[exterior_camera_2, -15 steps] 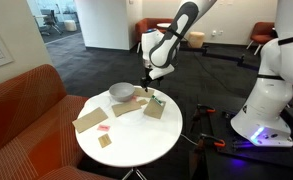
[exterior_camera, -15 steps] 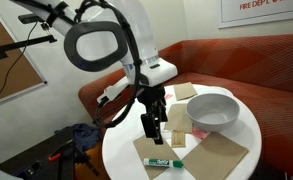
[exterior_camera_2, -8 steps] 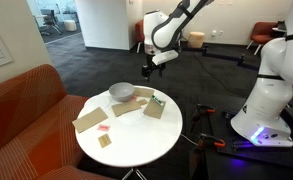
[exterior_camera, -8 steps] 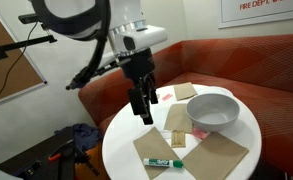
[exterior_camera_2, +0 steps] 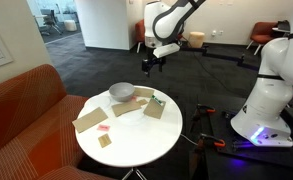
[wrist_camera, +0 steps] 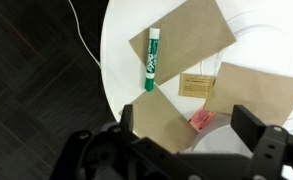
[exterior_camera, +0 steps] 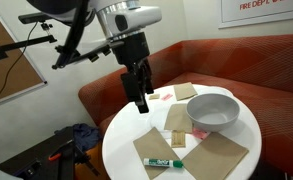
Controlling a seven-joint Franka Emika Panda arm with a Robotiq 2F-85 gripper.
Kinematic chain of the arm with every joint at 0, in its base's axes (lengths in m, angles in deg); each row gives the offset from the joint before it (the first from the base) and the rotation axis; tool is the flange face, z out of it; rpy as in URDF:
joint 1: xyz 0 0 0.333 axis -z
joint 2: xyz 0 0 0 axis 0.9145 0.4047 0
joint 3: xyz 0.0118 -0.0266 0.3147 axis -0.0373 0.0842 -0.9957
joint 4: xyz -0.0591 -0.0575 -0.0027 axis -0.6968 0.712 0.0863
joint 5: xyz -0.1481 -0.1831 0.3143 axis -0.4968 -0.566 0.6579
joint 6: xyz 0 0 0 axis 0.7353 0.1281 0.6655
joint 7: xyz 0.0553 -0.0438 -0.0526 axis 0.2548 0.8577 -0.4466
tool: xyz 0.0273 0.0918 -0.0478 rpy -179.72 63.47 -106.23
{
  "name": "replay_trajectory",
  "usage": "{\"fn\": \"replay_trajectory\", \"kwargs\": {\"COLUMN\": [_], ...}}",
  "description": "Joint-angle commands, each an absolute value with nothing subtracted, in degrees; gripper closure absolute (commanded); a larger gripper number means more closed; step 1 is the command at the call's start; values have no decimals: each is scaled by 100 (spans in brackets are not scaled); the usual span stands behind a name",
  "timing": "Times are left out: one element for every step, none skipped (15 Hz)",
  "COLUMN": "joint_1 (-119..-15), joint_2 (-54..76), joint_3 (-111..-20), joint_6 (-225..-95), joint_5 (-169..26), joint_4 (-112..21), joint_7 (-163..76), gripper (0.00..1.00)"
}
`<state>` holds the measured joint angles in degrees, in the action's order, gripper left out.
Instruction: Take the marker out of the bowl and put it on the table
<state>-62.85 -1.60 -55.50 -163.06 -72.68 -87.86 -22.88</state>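
Observation:
The marker point(exterior_camera: 164, 160), white with a green cap, lies on a tan paper square near the front edge of the round white table point(exterior_camera: 121, 140). In the wrist view the marker point(wrist_camera: 149, 60) lies on paper close to the table point(wrist_camera: 116, 70) rim. The pale bowl point(exterior_camera: 213, 110) stands at the table's far side, empty as far as I can see; it also shows in an exterior view point(exterior_camera_2: 123, 92) and in the wrist view point(wrist_camera: 219, 148). My gripper point(exterior_camera: 141, 100) hangs open and empty well above the table, also seen in an exterior view point(exterior_camera_2: 151, 65) and in the wrist view point(wrist_camera: 191, 125).
Several tan paper squares point(exterior_camera: 221, 152) and a small pink scrap point(wrist_camera: 200, 120) lie on the table. A red-brown curved sofa point(exterior_camera: 236, 60) wraps behind it. A white robot base point(exterior_camera_2: 271, 95) stands on a black table nearby, with cables by the table.
My gripper has risen higher above the table, empty. The marker stays on the paper.

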Motion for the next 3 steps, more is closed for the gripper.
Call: {"fn": "replay_trajectory", "kwargs": {"joint_1": [-6120, -6120, -6120], "joint_2": [-162, -162, -162], "joint_3": [-5714, -5715, -5715], "joint_6": [-16294, -16294, -16294], "joint_5": [-7283, -7283, -7283], "joint_4": [-8777, -8777, -8777], "joint_7": [-2280, -2280, -2281], "gripper": [0, 0, 0]}}
